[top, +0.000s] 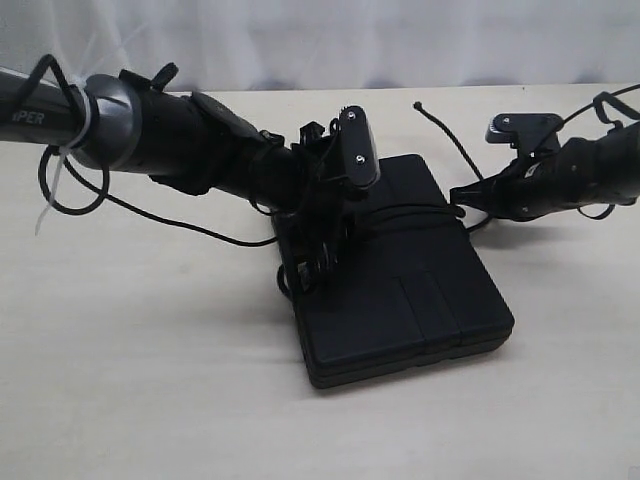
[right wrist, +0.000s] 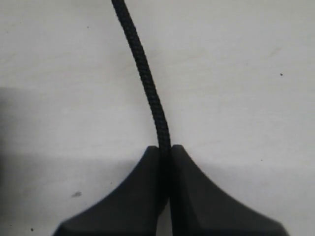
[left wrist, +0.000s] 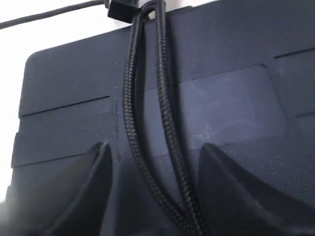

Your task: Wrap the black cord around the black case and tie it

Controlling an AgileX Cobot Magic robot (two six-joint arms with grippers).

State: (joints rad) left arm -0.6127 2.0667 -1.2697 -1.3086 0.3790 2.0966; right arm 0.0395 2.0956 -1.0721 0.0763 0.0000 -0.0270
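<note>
Black case is seen lying flat on the pale table, mid-scene. Black cord is laid across its lid in two strands side by side. Left gripper is held over the lid, jaws spread wide, strands between them, nothing gripped. Right gripper is positioned just off the case's right edge, jaws closed tight on the cord.

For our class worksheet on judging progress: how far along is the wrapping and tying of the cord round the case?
Done: two strands of the cord lie across the lid of the case. In hand: the right gripper is shut on the cord beside the case; the left gripper stands open over the strands. Left: no knot shows on the lid, so tying remains.
</note>
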